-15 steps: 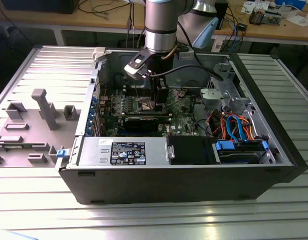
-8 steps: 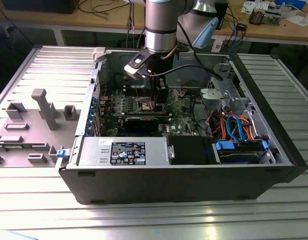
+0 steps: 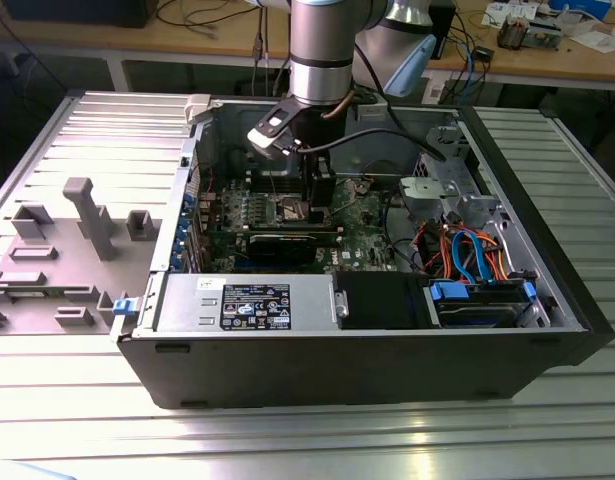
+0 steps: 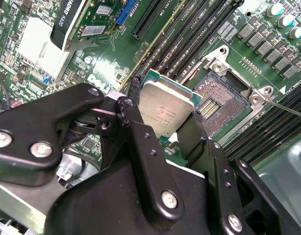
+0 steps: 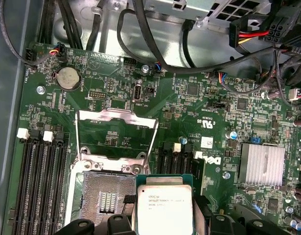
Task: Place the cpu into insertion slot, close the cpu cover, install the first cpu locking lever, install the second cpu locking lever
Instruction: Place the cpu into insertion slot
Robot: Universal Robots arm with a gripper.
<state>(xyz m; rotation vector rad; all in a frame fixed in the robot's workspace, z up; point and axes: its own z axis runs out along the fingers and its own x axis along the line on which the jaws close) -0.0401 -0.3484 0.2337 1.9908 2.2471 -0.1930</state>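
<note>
Hand (image 4: 161, 119) pinches the cpu (image 4: 166, 108) by two edges, bare insertion slot (image 4: 224, 104) just beside it, cpu cover (image 5: 116, 128) swung open.

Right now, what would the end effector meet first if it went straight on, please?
Likely the insertion slot rim and green board beside it, since the held cpu hangs offset from the opening; depth is unclear.

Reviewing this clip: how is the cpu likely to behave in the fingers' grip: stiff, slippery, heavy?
Probably stiff: the cpu sits flat between the fingers without bending. Likely somewhat slippery, since only its thin edges are pinched and the metal top looks smooth. Probably light: it is a thin, small plate.
</note>
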